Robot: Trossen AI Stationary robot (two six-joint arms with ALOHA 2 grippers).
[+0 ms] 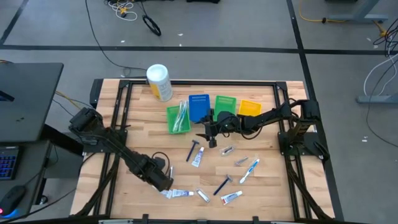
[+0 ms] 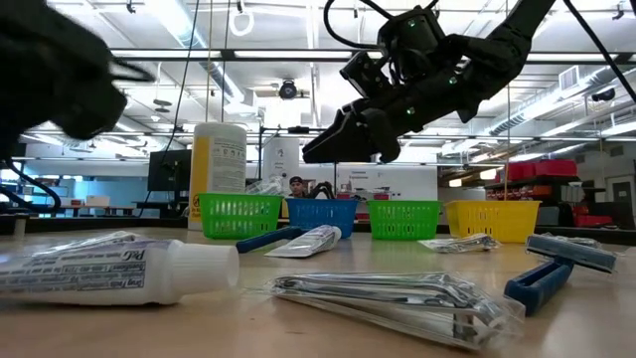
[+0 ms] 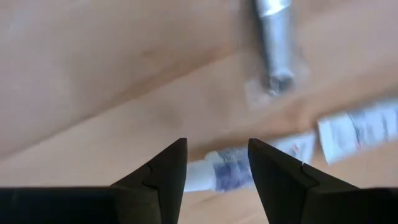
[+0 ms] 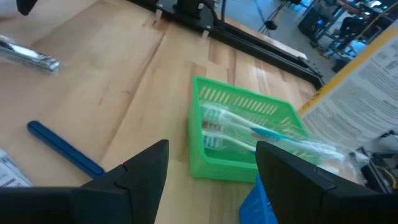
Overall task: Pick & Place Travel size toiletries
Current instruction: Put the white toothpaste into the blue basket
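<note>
Left pincer (image 1: 166, 185): low at the bench (image 1: 149, 140) front, part open, empty, its fingers (image 3: 163, 171) straddling a tube (image 3: 227, 173) without touching it.
Tube: near the front edge; in the high view its long axis runs left-right; the end under the fingers is hidden.
Packet (image 3: 273, 43): silvery, blurred, just beyond the tube.
Right pincer (image 1: 211, 138): raised before the bins, part open, empty.
Green bin (image 4: 239, 134): holds toothbrushes (image 4: 264, 134), their long axes front-to-back in the high view.
Razor (image 4: 65, 148): blue handle, head cut off.
</note>
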